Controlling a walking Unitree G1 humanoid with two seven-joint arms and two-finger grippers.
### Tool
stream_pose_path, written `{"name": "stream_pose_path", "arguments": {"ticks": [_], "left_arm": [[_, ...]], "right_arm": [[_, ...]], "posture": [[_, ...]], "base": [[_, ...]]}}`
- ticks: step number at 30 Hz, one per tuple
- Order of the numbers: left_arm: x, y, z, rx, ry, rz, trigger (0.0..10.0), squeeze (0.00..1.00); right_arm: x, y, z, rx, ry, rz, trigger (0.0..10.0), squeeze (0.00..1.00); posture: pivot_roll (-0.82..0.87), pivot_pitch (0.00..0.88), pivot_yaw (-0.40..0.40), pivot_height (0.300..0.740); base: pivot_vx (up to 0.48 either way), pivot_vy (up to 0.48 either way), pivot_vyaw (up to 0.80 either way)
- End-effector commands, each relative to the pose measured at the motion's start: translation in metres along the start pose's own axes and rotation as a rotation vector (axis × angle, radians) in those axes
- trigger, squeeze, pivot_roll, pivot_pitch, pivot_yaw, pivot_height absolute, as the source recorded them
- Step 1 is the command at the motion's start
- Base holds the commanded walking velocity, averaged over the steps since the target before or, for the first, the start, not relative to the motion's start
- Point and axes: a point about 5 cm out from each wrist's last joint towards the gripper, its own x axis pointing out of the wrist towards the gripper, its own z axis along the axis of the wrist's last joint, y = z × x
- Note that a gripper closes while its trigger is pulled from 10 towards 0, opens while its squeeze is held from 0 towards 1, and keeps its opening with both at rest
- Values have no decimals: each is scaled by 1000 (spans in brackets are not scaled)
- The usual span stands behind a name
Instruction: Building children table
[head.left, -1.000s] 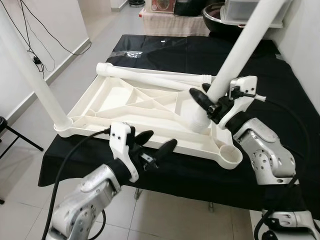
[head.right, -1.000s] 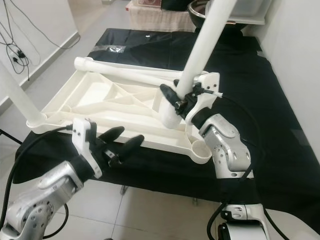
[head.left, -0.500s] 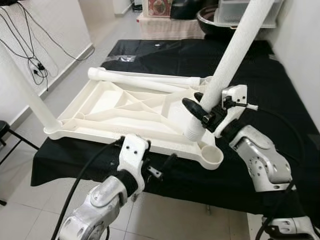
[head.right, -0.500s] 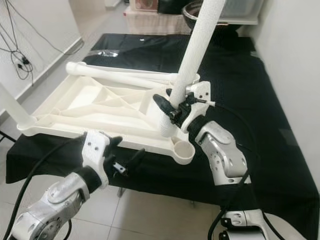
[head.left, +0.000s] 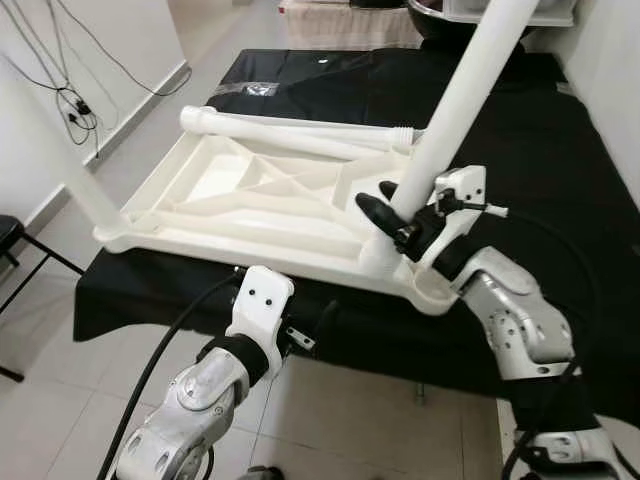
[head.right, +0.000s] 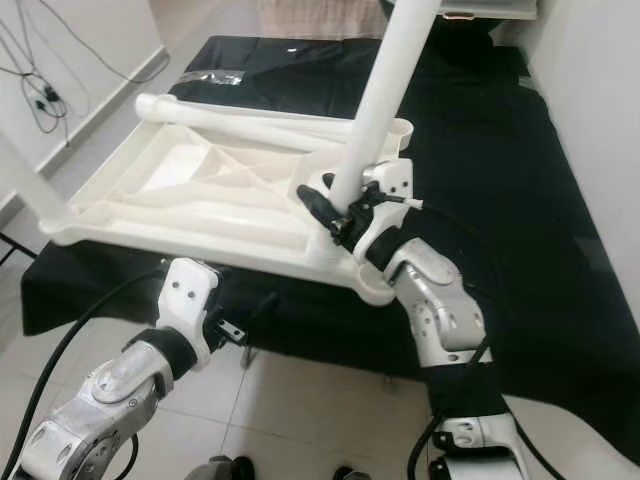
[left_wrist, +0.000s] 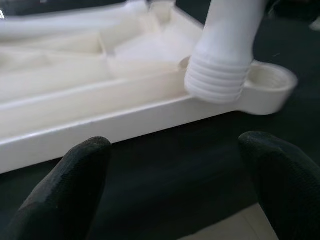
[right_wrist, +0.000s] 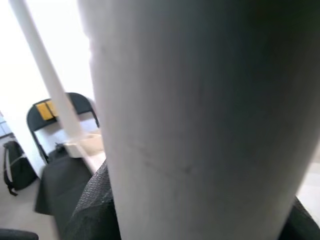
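since the earlier frame the left gripper (left_wrist: 175, 185) had come down a little and back from the tabletop's near edge, still above table height, and the leg's threaded end had come closer to the corner socket.

fingers first: the left gripper's two black fingertips (left_wrist: 75, 175) stood wide apart, holding nothing, pointed at the near rim of the upside-down white tabletop (head.left: 250, 205). the right gripper (head.left: 400, 222) had its black fingers clamped around the white table leg (head.left: 455, 105), low on the shaft, just above the ribbed threaded end (left_wrist: 216, 82). that end sat just beside the round corner socket (left_wrist: 267, 82) on the tabletop's near right corner, tilted, not seated in it.

outward: another leg (head.left: 300, 135) lay along the tabletop's far edge. a third (head.left: 85, 190) stood upright in the near left corner. the tabletop rested on the black cloth (head.left: 500, 130).
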Motion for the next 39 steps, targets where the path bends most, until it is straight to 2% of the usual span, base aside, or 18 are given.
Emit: {"name": "stream_pose_path", "arguments": {"ticks": [1, 8, 17, 23, 28, 34, 36, 39], "left_arm": [[1, 3, -3, 36, -2, -9, 10000, 0], [3, 4, -11, 27, 10, -7, 10000, 0], [2, 11, -26, 3, 25, 53, 10000, 0], [0, 11, -24, -43, -1, 33, 10000, 0], [1, 12, -21, -28, -19, 36, 10000, 0], [5, 10, -15, -28, -62, 18, 10000, 0], [8, 11, -12, -16, -77, 12, 10000, 0], [10, 12, -11, -16, -86, 10, 10000, 0]], "right_arm": [[0, 5, 0, -9, -11, 7, 10000, 0], [0, 7, -2, -1, -18, 0, 10000, 0], [-2, 4, -9, -36, -6, -83, 10000, 0], [-2, 7, -10, -46, -2, -85, 10000, 0], [-1, 8, -10, -44, -6, -88, 10000, 0], [0, 8, -12, -9, -17, -116, 10000, 0], [0, 6, -11, 63, -71, -152, 10000, 0], [1, 5, -9, 38, -78, -177, 10000, 0]], "posture": [[90, 158, 4, 740], [85, 160, 5, 740], [81, 156, 7, 740], [82, 152, 2, 740], [82, 148, -4, 740], [94, 128, -9, 740], [95, 122, -6, 740], [95, 118, -4, 740]], "base": [[0, 0, 0], [0, 0, 0], [0, 0, 0], [0, 0, 0], [0, 0, 0], [378, 0, 152], [461, 0, 625], [480, 0, 150]]}}
